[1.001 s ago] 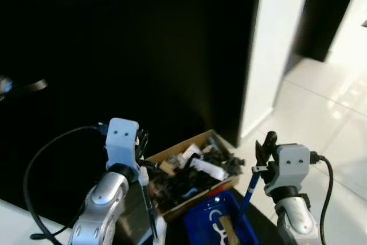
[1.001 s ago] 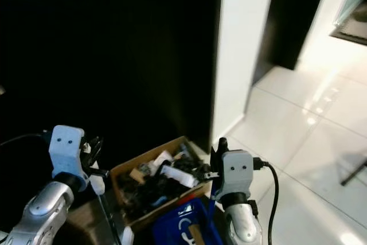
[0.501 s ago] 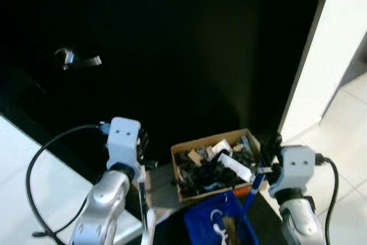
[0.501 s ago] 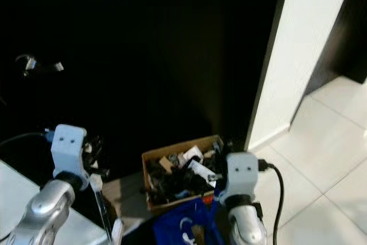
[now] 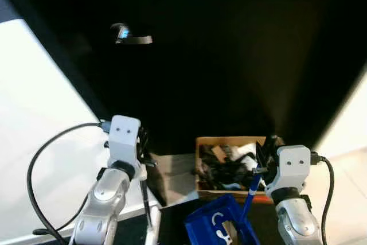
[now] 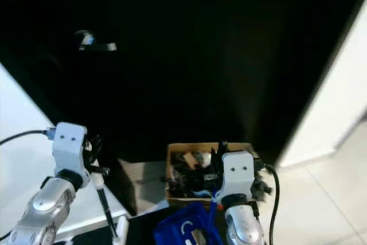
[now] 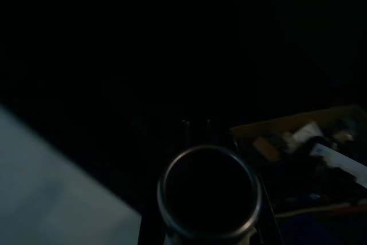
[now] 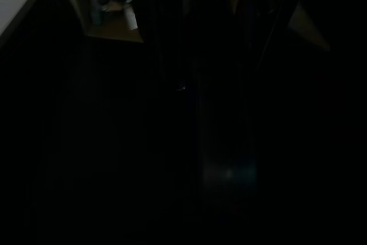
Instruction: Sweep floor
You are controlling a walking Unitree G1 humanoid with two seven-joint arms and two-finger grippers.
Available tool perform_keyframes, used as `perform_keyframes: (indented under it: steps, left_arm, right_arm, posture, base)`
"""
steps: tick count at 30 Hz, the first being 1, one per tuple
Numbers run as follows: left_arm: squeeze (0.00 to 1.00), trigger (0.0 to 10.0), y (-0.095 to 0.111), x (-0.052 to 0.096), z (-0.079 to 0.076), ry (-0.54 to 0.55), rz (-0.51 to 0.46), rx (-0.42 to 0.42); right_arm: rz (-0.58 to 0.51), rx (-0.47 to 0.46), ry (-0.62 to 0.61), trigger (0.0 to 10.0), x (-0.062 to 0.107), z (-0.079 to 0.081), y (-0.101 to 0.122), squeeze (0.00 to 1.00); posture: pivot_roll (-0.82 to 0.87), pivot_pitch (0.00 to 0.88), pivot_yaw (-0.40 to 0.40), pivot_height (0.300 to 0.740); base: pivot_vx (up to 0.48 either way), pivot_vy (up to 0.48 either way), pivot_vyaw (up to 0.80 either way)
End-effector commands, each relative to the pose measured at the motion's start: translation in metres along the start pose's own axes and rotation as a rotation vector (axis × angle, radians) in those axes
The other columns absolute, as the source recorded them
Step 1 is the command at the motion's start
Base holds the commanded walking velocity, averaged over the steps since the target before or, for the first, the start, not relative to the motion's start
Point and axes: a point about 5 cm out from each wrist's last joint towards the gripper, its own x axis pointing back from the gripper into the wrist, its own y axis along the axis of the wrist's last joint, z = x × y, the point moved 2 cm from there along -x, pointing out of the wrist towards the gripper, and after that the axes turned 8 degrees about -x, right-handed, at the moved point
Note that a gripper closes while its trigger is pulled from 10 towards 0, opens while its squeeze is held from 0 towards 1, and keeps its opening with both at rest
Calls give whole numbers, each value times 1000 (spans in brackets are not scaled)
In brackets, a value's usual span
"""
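A black door (image 5: 229,55) swallows most of the scene, only its lever handle (image 5: 131,35) glinting. At its foot sits a cardboard box (image 5: 229,167) of jumbled dark scraps, contents unreadable. The blue dustpan (image 5: 215,226) is cut off below. The left gripper (image 5: 141,152) closes on the broom handle (image 5: 147,207); the right gripper (image 5: 261,158) closes on the dustpan's blue handle (image 5: 249,192), fingers half lost in shadow.

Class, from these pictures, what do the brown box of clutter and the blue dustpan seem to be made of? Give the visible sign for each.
Open brown box: probably cardboard, with a matt tan surface and thin, straight-edged walls.
Blue dustpan: likely moulded plastic, going by its saturated, even colour and slight sheen, with white markings inside; the blur leaves this uncertain.
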Motion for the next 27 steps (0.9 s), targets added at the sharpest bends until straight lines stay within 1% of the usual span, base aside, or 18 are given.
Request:
perform_keyframes:
  steps: [1, 3, 5, 7, 10, 14, 18, 19, 21, 24, 26, 27]
  left_arm:
    - [0, 10000, 0, -4, 3, 30, 0, 5]
    - [0, 10000, 0, -6, 3, 37, -5, 11]
    - [0, 10000, 2, -11, 2, 52, -19, 31]
    - [0, 10000, 3, -12, 2, 54, -22, 36]
    - [0, 10000, 4, -17, 0, 68, -32, 53]
    - [0, 10000, 6, -21, -1, 82, -45, 74]
    - [0, 10000, 5, -24, 0, 89, -48, 84]
    - [0, 10000, 6, -27, -1, 91, -52, 93]
    - [0, 10000, 6, -28, -1, 91, -55, 95]
    - [0, 10000, 7, -30, -2, 88, -60, 97]
    - [0, 10000, 8, -33, -1, 78, -63, 92]
    - [0, 10000, 8, -33, -1, 78, -63, 92]
  right_arm:
    - [-19, -18, 5, 10000, -2, 2, 4, 0]
    - [-18, -16, 5, 10000, -3, 1, 4, 0]
    - [-19, -12, 9, 10000, -6, 0, 7, 0]
    - [-19, -12, 11, 10000, -7, -1, 7, 0]
    - [-8, -22, 10, 10000, -8, -6, 7, 0]
    - [0, -27, 2, 10000, -8, -10, 7, 0]
    - [2, -28, -2, 10000, -8, -12, 8, 0]
    - [-1, -28, -7, 10000, -8, -14, 11, 0]
    - [-3, -27, -9, 10000, -7, -14, 13, 0]
    - [-10, -29, -19, 10000, -5, -18, 17, 0]
    - [-16, -28, -34, 10000, 3, -24, 22, 0]
    - [-16, -28, -34, 10000, 3, -24, 22, 0]
  posture:
    - [-37, 113, 93, 740]
    - [-39, 113, 90, 740]
    - [-58, 112, 67, 740]
    - [-58, 112, 67, 740]
    - [-83, 110, 35, 740]
    - [-101, 107, 20, 740]
    - [-110, 106, 15, 740]
    - [-120, 103, 12, 740]
    - [-120, 103, 12, 740]
    - [-132, 99, 18, 740]
    - [-148, 103, 43, 740]
    - [-148, 103, 43, 740]
  base:
    - [0, 0, 0]
    - [0, 0, 0]
    - [0, 0, 0]
    - [0, 0, 0]
    - [0, 0, 0]
    - [0, 0, 0]
    - [0, 0, 0]
    - [0, 0, 0]
    - [0, 0, 0]
    - [0, 0, 0]
    - [0, 0, 0]
    - [0, 0, 0]
